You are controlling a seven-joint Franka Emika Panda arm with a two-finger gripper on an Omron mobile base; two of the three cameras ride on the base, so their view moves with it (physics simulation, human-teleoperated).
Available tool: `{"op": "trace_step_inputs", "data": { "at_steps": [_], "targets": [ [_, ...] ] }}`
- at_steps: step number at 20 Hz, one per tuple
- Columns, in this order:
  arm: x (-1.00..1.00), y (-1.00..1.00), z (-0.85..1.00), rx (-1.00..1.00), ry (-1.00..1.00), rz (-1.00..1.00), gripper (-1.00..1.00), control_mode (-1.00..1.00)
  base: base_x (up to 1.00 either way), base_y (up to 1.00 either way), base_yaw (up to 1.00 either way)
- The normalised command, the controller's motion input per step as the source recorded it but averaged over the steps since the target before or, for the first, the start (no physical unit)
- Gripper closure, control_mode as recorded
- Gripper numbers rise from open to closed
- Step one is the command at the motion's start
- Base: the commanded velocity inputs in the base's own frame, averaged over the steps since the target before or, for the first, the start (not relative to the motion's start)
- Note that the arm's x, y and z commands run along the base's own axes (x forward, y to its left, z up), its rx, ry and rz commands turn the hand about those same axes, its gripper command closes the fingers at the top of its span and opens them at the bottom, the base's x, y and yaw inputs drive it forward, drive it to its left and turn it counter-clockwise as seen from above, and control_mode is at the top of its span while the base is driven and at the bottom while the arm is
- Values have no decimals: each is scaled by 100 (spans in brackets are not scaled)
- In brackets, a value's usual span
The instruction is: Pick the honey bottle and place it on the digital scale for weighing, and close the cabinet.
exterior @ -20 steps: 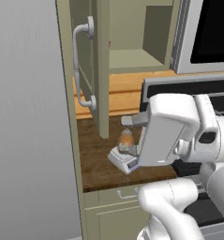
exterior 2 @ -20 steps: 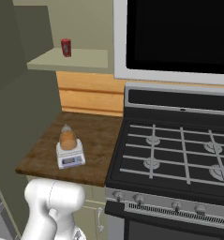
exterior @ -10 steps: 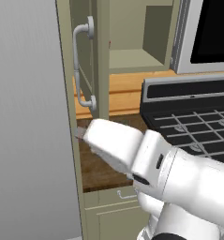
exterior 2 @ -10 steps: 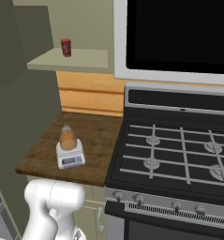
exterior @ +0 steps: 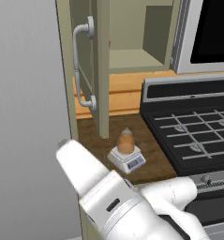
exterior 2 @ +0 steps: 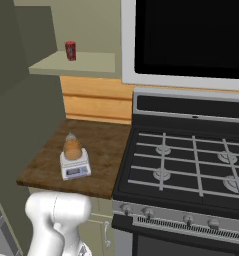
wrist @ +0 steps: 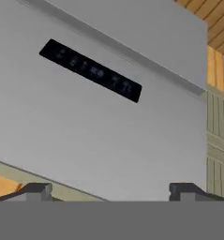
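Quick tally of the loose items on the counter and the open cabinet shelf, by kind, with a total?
Honey bottle: 1, standing on the scale
Digital scale: 1, on the wooden counter
Red can: 1, on the cabinet shelf
Total: 3

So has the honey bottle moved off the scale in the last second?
No. The honey bottle sits on the digital scale, at the same spot on the wooden counter beside the stove.
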Motion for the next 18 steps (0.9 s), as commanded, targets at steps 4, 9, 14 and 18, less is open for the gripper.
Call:
{"op": "trace_step_inputs", "data": {
  "at_steps": [4,9,14,18],
  "targets": [
    [52,-38,-20,40,3,1,-100,-100,0,0,0],
    [60,-21,-9,45,15,0,-100,-100,0,0,0],
    [59,0,-7,3,2,0,-100,-100,0,0,0],
    [63,0,0,0,8,-8,-100,-100,0,0,0]
  ]
}}
